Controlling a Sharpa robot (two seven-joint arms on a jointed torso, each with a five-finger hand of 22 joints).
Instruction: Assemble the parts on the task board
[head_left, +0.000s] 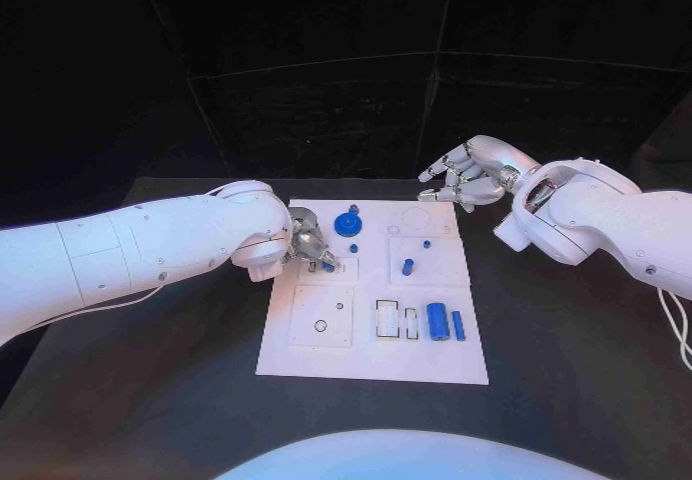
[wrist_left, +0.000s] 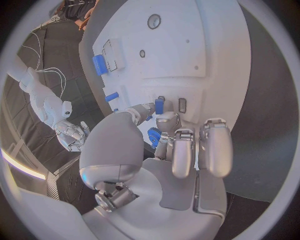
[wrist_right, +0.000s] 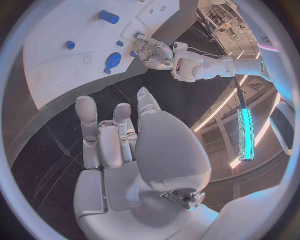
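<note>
The white task board (head_left: 296, 355) lies in the middle of the black table. My left hand (head_left: 309, 248) is over its left side and pinches a small blue part (head_left: 327, 266) between thumb and a finger, right at a slotted plate; the left wrist view shows this part (wrist_left: 159, 106) upright beside a dark slot. A round blue part (head_left: 348, 223) stands just past the hand, half hidden by my fingers (wrist_left: 178, 150). My right hand (head_left: 469, 176) hovers off the board's far right corner, fingers apart and holding nothing (wrist_right: 119, 135).
Near the board's middle are a blue peg (head_left: 408, 266) and a smaller blue part (head_left: 427, 243). Two blue cylinders (head_left: 437, 322) (head_left: 457, 325) lie side by side in the near right area, beside two black-edged rectangular slots. Black table (head_left: 577, 340) surrounds the board.
</note>
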